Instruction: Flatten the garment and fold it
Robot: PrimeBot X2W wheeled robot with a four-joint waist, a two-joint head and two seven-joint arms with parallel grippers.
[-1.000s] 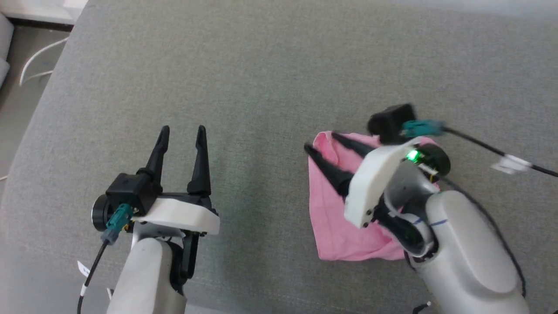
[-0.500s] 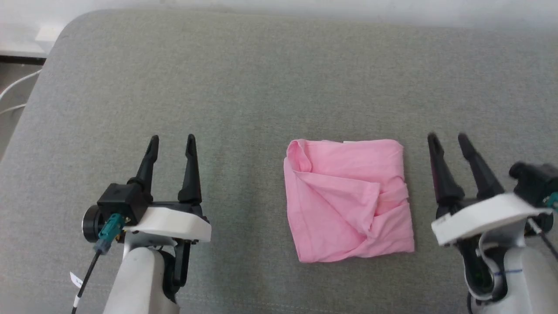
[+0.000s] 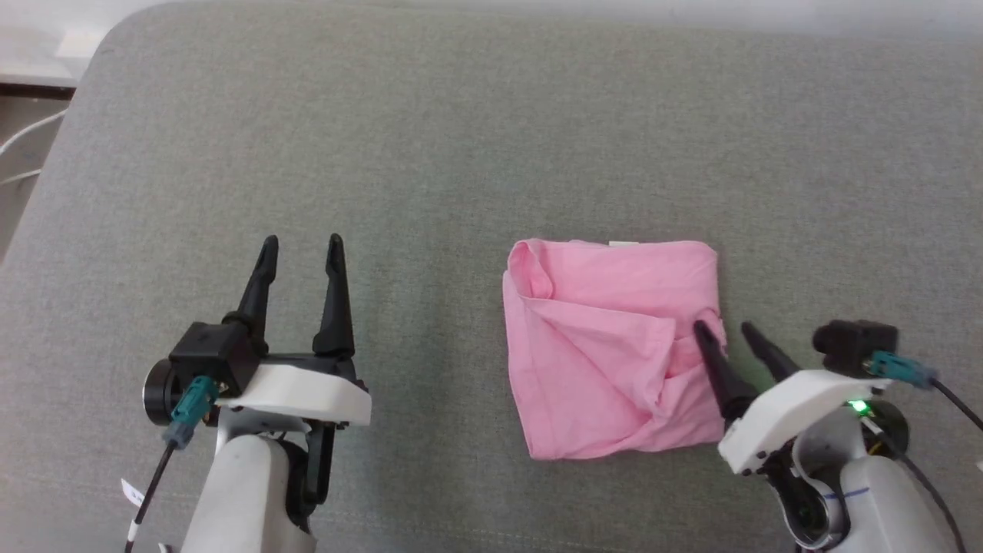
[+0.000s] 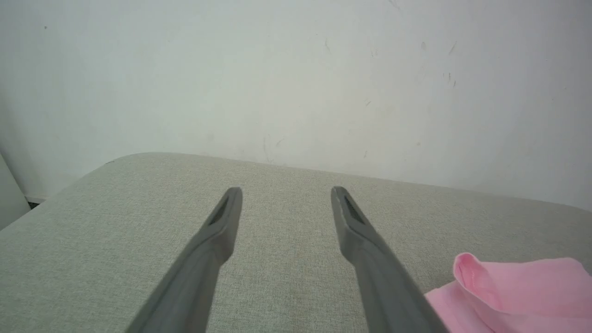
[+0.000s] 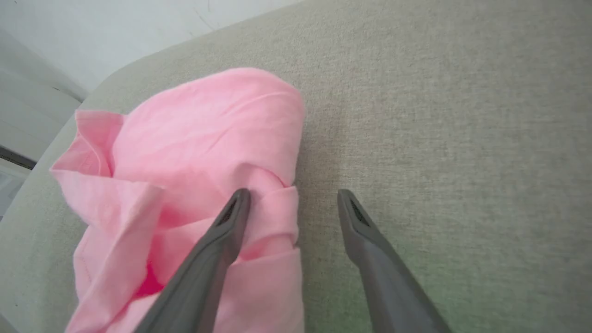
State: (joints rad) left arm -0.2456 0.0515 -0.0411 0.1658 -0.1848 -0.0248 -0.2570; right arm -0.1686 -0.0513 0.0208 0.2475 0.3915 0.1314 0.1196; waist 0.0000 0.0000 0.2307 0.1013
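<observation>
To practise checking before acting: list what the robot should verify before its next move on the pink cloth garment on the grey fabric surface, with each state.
1. Right gripper open: ok.
2. Left gripper open, apart from the cloth: ok.
3. Wrinkled pink cloth garment lying flat: not ok, creased and bunched.
4. Right gripper straddling the garment's right edge: ok, one finger over cloth, one over grey fabric surface.
5. Fingers touching the cloth: cannot tell.

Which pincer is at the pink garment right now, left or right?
The right pincer, open, with one finger over the right edge of the garment. The left pincer, also open, stands apart over bare grey cushion.
</observation>
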